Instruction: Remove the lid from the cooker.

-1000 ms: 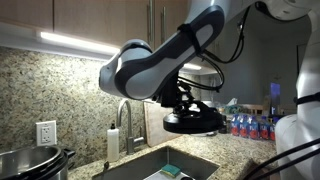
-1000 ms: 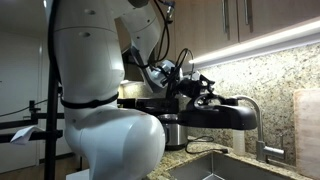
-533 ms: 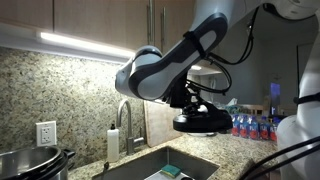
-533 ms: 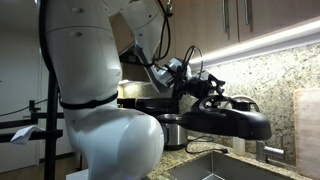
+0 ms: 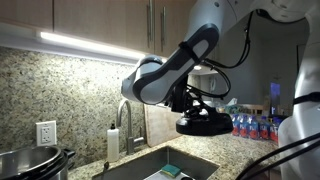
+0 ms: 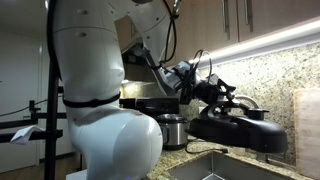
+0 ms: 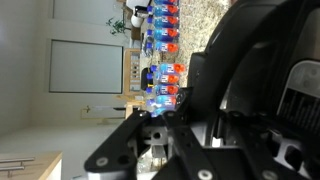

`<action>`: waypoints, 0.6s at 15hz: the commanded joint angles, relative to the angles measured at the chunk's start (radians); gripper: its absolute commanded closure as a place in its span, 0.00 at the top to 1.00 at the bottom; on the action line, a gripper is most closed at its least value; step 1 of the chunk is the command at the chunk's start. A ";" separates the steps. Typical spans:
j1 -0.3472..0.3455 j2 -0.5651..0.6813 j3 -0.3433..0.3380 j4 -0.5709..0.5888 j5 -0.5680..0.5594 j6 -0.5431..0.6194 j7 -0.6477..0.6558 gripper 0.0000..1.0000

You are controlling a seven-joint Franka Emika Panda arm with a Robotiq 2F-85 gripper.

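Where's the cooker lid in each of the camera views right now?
Exterior view: the lid hangs right of centre, beside the bottles.
Exterior view: the lid fills the lower right.
Wrist view: the lid is the large dark shape on the right.
Shared landmark: the speckled granite backsplash in both exterior views; the bottles also show in the wrist view.

An under-cabinet light strip [image 5: 90, 44] is illuminating the speckled granite backsplash [image 5: 70, 95]. Wooden cabinets [image 5: 100, 14] are hanging above. A wall outlet [image 5: 45, 132] is sitting near the faucet [image 5: 126, 120] behind the sink [image 5: 140, 163].

One lid [image 5: 205, 124], one cooker [image 5: 35, 161], one faucet [image 5: 124, 120], one sink [image 5: 140, 166], one wall outlet [image 5: 45, 131]
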 commanded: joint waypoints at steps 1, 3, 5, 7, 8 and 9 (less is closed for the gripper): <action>-0.074 0.038 -0.055 0.039 -0.062 -0.015 0.039 0.02; -0.118 0.071 -0.097 0.059 -0.100 -0.021 0.062 0.02; -0.157 0.111 -0.136 0.093 -0.149 -0.036 0.080 0.02; -0.186 0.154 -0.167 0.139 -0.189 -0.047 0.092 0.02; -0.198 0.178 -0.182 0.166 -0.204 -0.050 0.097 0.02; -0.208 0.201 -0.195 0.195 -0.215 -0.053 0.100 0.02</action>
